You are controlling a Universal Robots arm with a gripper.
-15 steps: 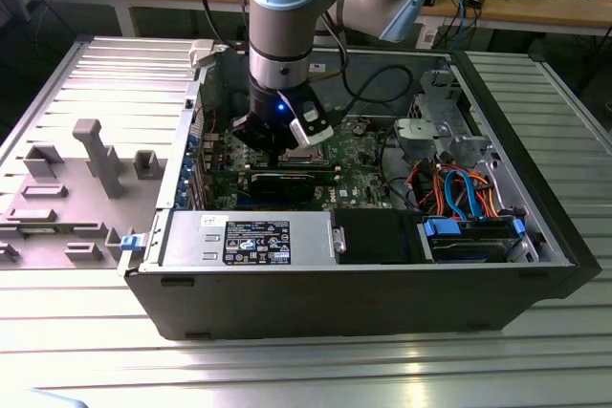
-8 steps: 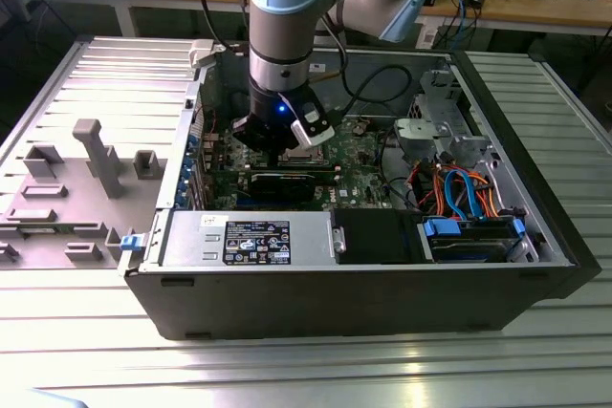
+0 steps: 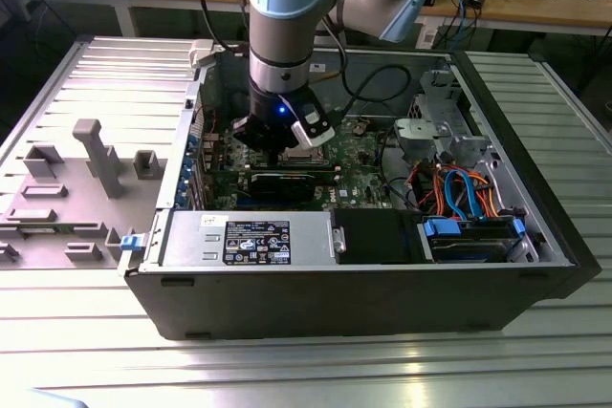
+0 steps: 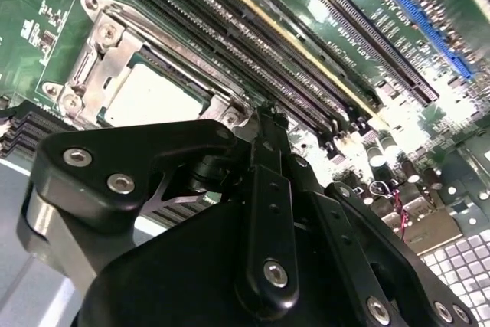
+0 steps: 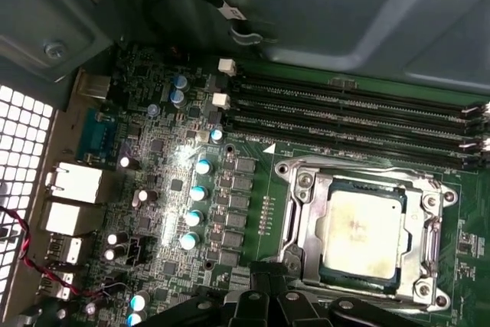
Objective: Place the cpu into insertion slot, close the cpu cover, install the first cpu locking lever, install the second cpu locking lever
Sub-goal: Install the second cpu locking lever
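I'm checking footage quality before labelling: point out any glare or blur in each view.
First wrist view: glare washes out the cpu top and a board patch beside the capacitors. Second wrist view: the gripper linkage is close and soft, and bright glare blows out the far board corner. Exterior view: evenly lit, blue light glowing on the wrist.

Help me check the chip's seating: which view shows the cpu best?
The first wrist view: the cpu lies nearly whole inside its metal frame. The second wrist view shows it obliquely behind the gripper; in the exterior view the arm hides it.
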